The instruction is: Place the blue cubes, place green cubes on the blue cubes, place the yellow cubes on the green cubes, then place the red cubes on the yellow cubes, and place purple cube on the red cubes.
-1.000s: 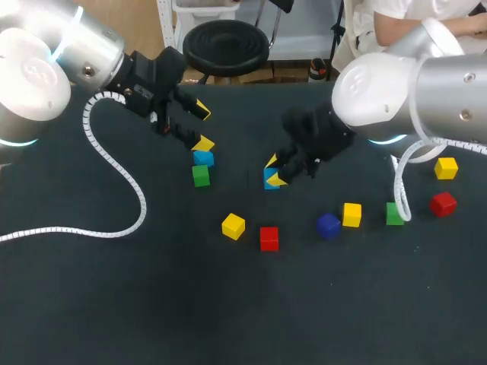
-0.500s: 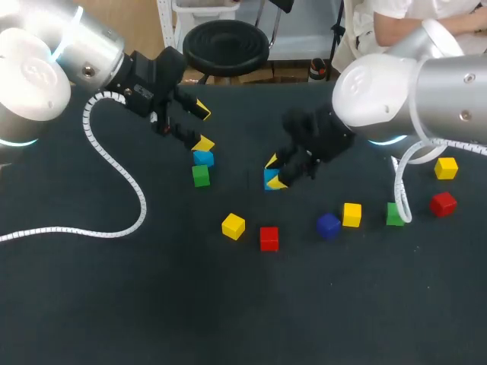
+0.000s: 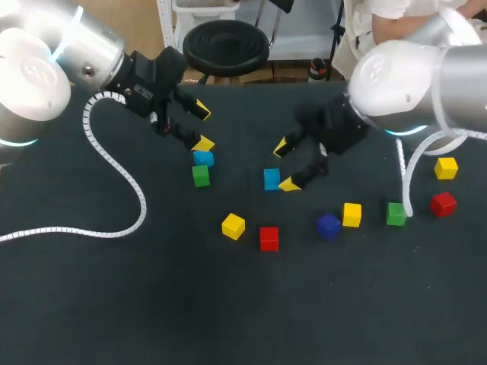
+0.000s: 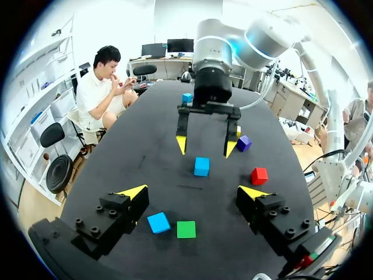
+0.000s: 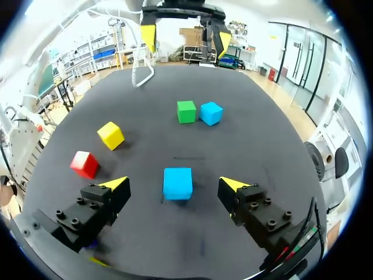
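Seemingly blue-placing step: right gripper [image 3: 285,165] spread wide and empty, blue cube [image 3: 272,179] sitting free just beside it, left gripper [image 3: 202,126] likewise open, so next probably means fetching the green cube [image 3: 395,214].

On the desk [image 3: 114,304], the left claw [image 3: 202,126] is just behind a touching pair: the far cube [image 3: 203,158] and, before it, the near cube [image 3: 201,176]. To their right lies the middle cube [image 3: 272,179], just left of the right claw [image 3: 286,165]. Nearer, and apart from each other, lie the fourth cube [image 3: 233,226] and, to its right, the fifth cube [image 3: 268,238]. Further right runs a row: the sixth cube [image 3: 328,225], the seventh cube [image 3: 351,214] just beside it, then the eighth cube [image 3: 396,214]. At the desk's right lies the ninth cube [image 3: 443,203], with the tenth cube [image 3: 446,168] behind it.
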You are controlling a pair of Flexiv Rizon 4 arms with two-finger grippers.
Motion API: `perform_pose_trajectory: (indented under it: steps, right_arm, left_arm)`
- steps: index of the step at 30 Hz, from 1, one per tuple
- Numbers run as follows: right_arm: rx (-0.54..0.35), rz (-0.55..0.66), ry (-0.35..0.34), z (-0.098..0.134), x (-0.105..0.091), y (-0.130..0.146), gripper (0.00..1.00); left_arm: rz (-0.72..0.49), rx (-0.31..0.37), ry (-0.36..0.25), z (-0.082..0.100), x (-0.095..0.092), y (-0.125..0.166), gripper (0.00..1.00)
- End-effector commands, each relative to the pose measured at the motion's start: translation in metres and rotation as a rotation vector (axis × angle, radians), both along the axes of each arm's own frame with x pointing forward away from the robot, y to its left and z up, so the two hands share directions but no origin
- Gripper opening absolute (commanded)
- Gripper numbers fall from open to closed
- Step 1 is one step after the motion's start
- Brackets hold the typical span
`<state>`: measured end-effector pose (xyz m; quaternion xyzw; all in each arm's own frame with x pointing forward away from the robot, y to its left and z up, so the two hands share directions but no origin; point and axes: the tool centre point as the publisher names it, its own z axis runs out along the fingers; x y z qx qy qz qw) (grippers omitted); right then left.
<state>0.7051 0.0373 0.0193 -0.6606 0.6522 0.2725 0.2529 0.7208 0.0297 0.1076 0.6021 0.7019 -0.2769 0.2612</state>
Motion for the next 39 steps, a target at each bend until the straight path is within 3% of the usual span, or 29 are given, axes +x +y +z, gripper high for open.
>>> perform_pose_trajectory:
  steps: [1, 6, 16, 37, 39]
  right_arm:
    - [-0.011, -0.063, -0.030, 0.024, -0.029, -0.038, 1.00]
    - [-0.006, -0.144, -0.046, 0.035, -0.051, -0.073, 1.00]
    - [-0.042, -0.279, -0.005, 0.041, -0.089, -0.121, 1.00]
    - [-0.042, -0.279, -0.005, 0.041, -0.089, -0.121, 1.00]
    - [-0.019, -0.321, -0.004, 0.039, -0.094, -0.140, 1.00]
  left_arm:
    - [-0.001, -0.002, -0.002, 0.000, 0.000, 0.001, 1.00]
    - [-0.001, -0.002, -0.002, 0.000, 0.000, 0.001, 1.00]
    - [-0.001, -0.002, -0.002, 0.000, 0.000, 0.001, 1.00]
    - [-0.001, -0.002, -0.002, 0.000, 0.000, 0.001, 1.00]
    - [-0.001, -0.002, -0.002, 0.000, 0.000, 0.001, 1.00]
